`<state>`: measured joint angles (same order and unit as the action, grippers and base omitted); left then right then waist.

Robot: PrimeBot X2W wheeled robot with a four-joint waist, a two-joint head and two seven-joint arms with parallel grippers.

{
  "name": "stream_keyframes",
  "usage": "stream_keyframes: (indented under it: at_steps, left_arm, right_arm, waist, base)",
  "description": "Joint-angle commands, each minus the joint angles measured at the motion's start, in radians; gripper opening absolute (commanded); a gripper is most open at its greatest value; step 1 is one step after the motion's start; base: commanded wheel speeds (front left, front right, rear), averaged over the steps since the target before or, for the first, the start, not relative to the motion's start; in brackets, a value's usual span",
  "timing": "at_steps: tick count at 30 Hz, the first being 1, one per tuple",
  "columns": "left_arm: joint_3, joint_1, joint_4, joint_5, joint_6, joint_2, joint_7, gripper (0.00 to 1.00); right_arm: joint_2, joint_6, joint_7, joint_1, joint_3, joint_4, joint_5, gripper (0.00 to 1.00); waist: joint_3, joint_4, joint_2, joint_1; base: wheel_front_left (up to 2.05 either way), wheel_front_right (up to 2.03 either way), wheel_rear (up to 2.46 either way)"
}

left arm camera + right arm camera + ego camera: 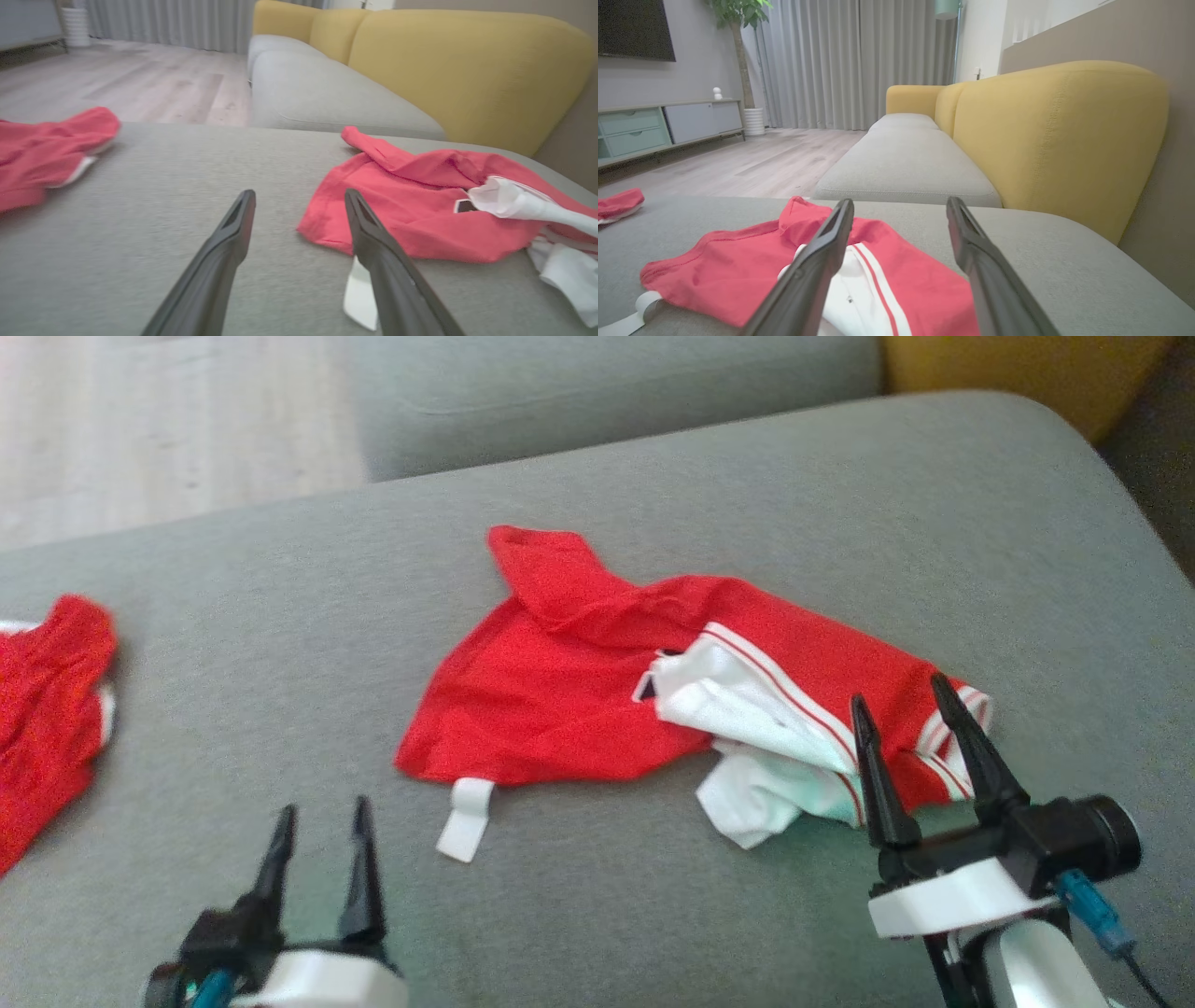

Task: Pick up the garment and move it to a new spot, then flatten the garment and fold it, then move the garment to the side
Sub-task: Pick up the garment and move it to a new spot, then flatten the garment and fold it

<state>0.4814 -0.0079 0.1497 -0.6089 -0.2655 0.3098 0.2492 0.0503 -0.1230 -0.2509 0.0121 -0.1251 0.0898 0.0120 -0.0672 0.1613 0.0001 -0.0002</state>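
**A:** Left to right?

**B:** A spare red garment [47,709] lies at the grey cushion's [747,504] left edge. The left gripper [325,805] hovers wide open, empty, just short of the red sports garment [560,691], mid-cushion.

**A:** Its look?

**B:** Crumpled, white lining spilling out. The right gripper [898,691], open and empty, hangs over its striped hem, likely poised to flatten.

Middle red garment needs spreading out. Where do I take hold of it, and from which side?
On the red garment, take the near left corner: the cloth there lies flat with a free edge facing the open left gripper, so come in low from the near side. The right end is bunched with white lining, likely a poorer hold.
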Motion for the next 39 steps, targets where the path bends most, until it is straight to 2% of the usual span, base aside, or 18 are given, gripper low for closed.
stream_keyframes:
  at_steps: [1, 5, 12, 17, 22, 29, 39]
  left_arm:
    - [-0.076, -0.010, -0.054, 0.045, -0.006, 0.010, 0.012, 1.00]
    - [-0.188, 0.090, -0.111, 0.142, 0.030, -0.043, 0.012, 1.00]
    - [-0.377, 0.212, -0.155, 0.282, 0.147, -0.154, 0.012, 1.00]
    - [-0.470, 0.244, -0.149, 0.346, 0.234, -0.212, 0.012, 1.00]
    - [-0.524, 0.243, -0.133, 0.385, 0.294, -0.242, 0.012, 1.00]
    - [-0.560, 0.237, -0.116, 0.409, 0.335, -0.257, 0.013, 1.00]
    - [-0.576, 0.231, -0.106, 0.405, 0.352, -0.259, 0.013, 1.00]
  right_arm:
    - [0.000, -0.008, -0.011, 0.007, -0.013, -0.020, -0.015, 1.00]
    - [0.000, -0.008, -0.011, -0.016, 0.010, 0.005, -0.040, 1.00]
    - [0.000, -0.008, -0.011, -0.060, 0.051, 0.028, -0.044, 1.00]
    - [0.000, -0.008, -0.011, -0.075, 0.061, 0.038, -0.044, 1.00]
    - [0.000, -0.008, -0.011, -0.076, 0.063, 0.042, -0.038, 1.00]
    - [0.000, -0.008, -0.011, -0.073, 0.054, 0.048, -0.031, 1.00]
    - [0.000, -0.008, -0.011, -0.072, 0.047, 0.055, -0.025, 1.00]
  waist:
    - [0.035, -0.065, -0.0001, 0.0002]
    - [0.053, -0.105, -0.0001, 0.0002]
    - [0.070, -0.135, -0.0001, 0.0002]
    - [0.074, -0.145, -0.0001, 0.0002]
    - [0.079, -0.145, -0.0001, 0.0002]
    - [0.081, -0.138, -0.0001, 0.0002]
    - [0.081, -0.132, -0.0001, 0.0002]
  base:
    - [0.00, 0.00, 0.00]
    - [0.00, 0.00, 0.00]
    - [0.00, 0.00, 0.00]
    - [0.00, 0.00, 0.00]
    - [0.00, 0.00, 0.00]
    - [0.00, 0.00, 0.00]
    - [0.00, 0.00, 0.00]
